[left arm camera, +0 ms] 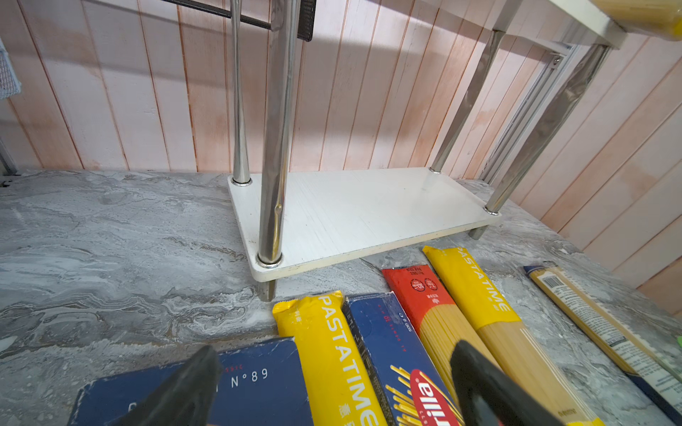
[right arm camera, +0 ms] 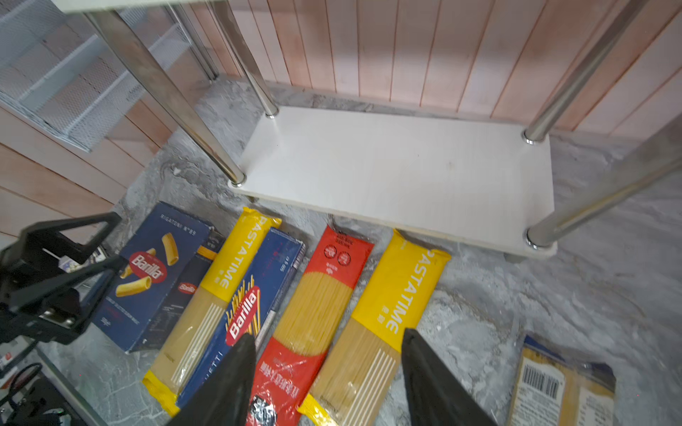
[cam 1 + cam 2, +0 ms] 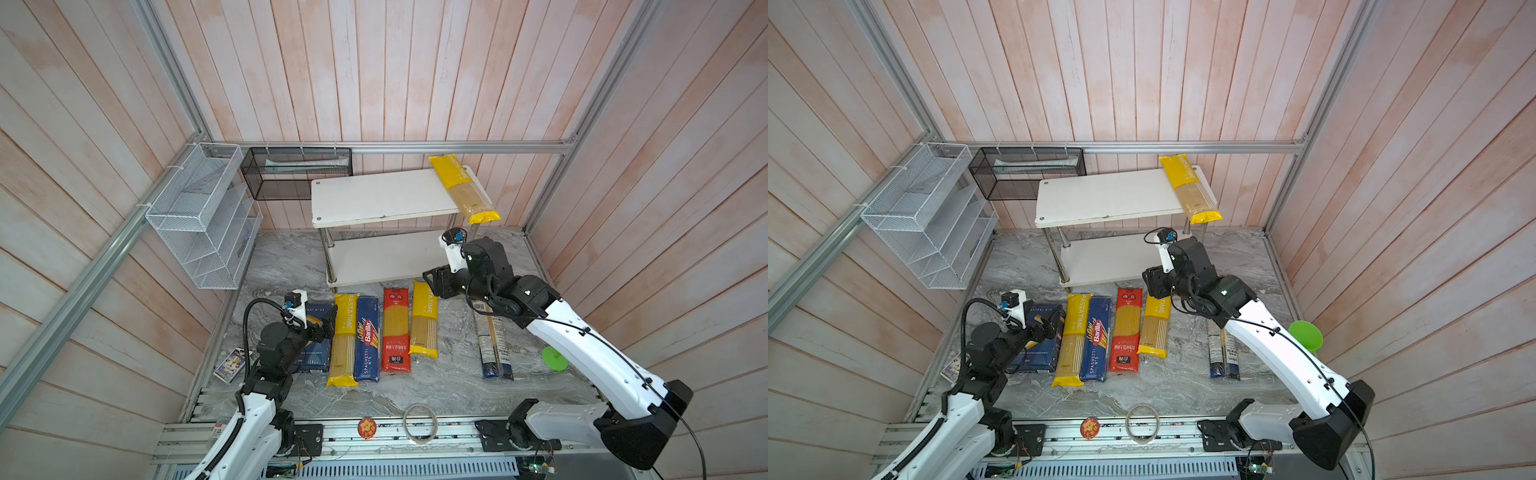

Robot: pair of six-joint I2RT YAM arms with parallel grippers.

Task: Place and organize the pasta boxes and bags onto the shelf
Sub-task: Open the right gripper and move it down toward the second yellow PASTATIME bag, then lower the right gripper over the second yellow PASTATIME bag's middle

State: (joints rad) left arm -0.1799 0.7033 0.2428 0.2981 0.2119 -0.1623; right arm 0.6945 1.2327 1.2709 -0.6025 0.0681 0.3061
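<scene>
Yellow PASTATIME bag [image 3: 463,187] alone tops the shelf [image 3: 374,195], upper right; six more lie unshelved; my right gripper [image 2: 327,335] gapes empty.

Shelf [image 3: 374,195] at rear, shelved bag [image 3: 463,189] slanted across upper board's right end, overhanging front. On table [image 3: 415,386], left to right: rigatoni box [image 3: 320,353], left yellow bag [image 3: 345,338], spaghetti box [image 3: 368,338], red bag [image 3: 396,328], right yellow bag [image 3: 424,320], clear bag [image 3: 492,353].

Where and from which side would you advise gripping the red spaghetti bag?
Grip the red spaghetti bag around its middle, from straight above, jaws across its narrow width. It lies flat on the table, long and slim, so a mid-length hold should limit drooping. The Barilla spaghetti box and a yellow bag crowd its sides.
</scene>
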